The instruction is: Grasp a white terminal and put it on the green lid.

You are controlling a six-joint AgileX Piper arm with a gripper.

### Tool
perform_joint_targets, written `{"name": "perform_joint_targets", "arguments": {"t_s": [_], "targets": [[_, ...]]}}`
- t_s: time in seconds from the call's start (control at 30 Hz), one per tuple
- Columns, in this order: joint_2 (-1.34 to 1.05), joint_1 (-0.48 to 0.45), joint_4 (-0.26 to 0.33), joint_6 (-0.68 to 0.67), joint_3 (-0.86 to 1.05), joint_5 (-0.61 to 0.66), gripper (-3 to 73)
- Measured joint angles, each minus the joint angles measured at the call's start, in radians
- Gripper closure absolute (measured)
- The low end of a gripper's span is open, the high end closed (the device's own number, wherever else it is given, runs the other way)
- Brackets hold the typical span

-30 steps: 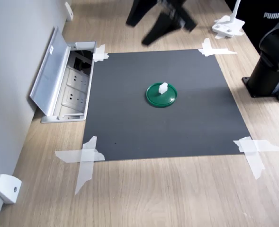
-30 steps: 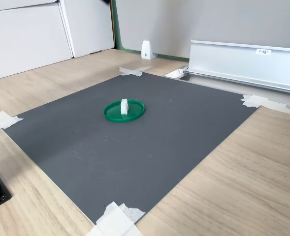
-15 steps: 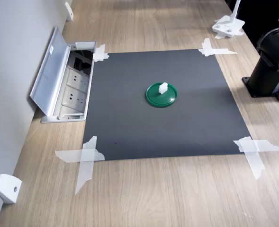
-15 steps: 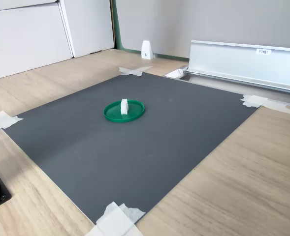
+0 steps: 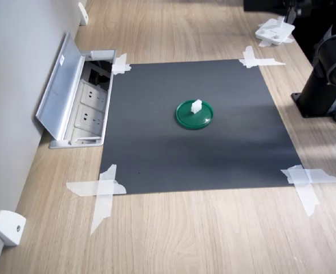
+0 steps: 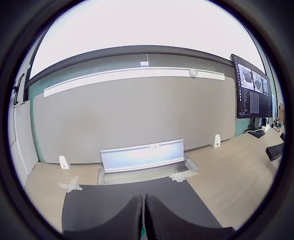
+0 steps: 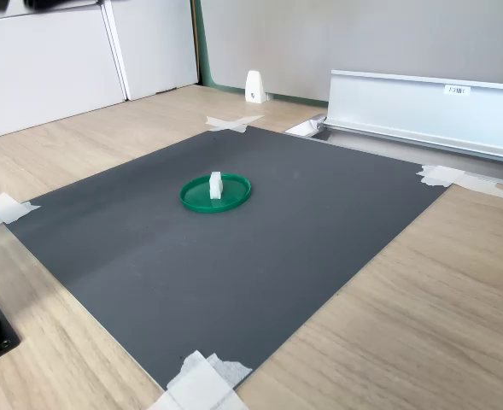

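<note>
Currently: white terminal (image 5: 197, 105), likely light, rigid; grip its narrow sides; upright on green lid (image 5: 185, 119), mid-mat (image 5: 156, 160); gripper (image 6: 143, 220) fingers together.

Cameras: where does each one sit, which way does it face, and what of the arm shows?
First exterior view: high, looking down the dark mat; arm base at its right.
Second exterior view: low at a mat corner, facing the wall; a black base corner shows.
Wrist view: faces the wall; end effector fingers together, tips in frame.
Both exterior views share the white terminal on the green lid.
</note>
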Motion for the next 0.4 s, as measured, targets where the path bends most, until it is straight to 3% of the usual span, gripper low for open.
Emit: {"name": "perform_joint_targets", "arguments": {"t_s": [0.4], "targets": [[-0.130, -0.002, -0.003, 0.000, 0.101, 0.037, 70.2]]}}
